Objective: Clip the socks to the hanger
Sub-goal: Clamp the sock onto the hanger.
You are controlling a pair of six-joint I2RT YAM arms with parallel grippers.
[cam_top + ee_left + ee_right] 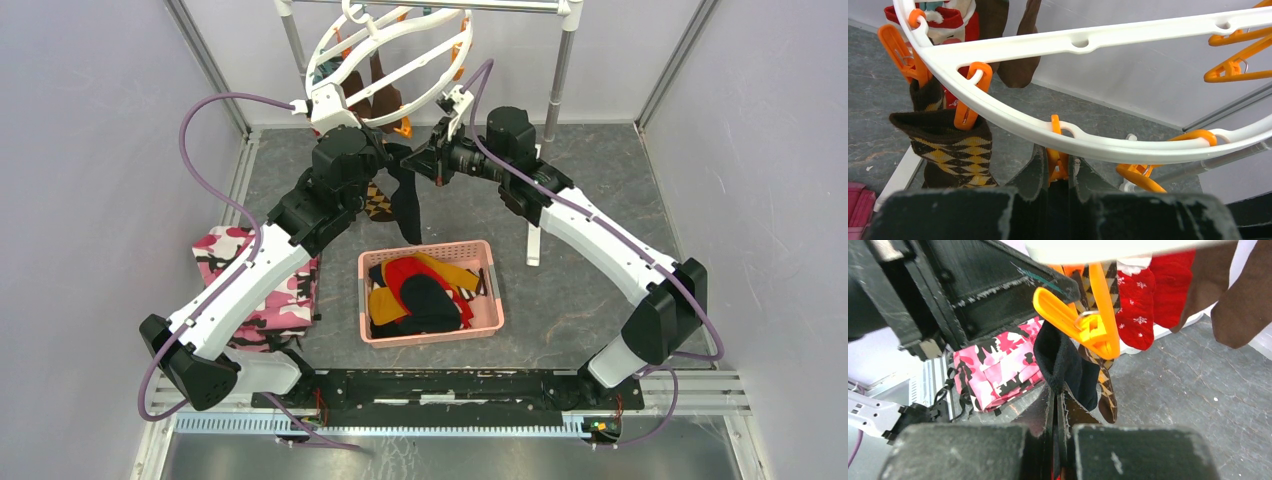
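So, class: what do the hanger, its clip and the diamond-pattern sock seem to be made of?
The hanger looks like smooth, slightly glossy white moulded plastic, with moulded holes. The clip seems glossy orange plastic with a metal wire spring. The sock is matte knit, ribbed at the cuff; fibre unclear.

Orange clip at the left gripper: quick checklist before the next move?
1. Right gripper shut on dark sock: ok.
2. Left gripper closed around orange clip: ok.
3. Clip tips parted for the sock: ok, they appear to be apart.
4. Sock cuff between clip tips: cannot tell, clip overlaps it.
5. Argyle sock beside it clipped to hanger: ok.
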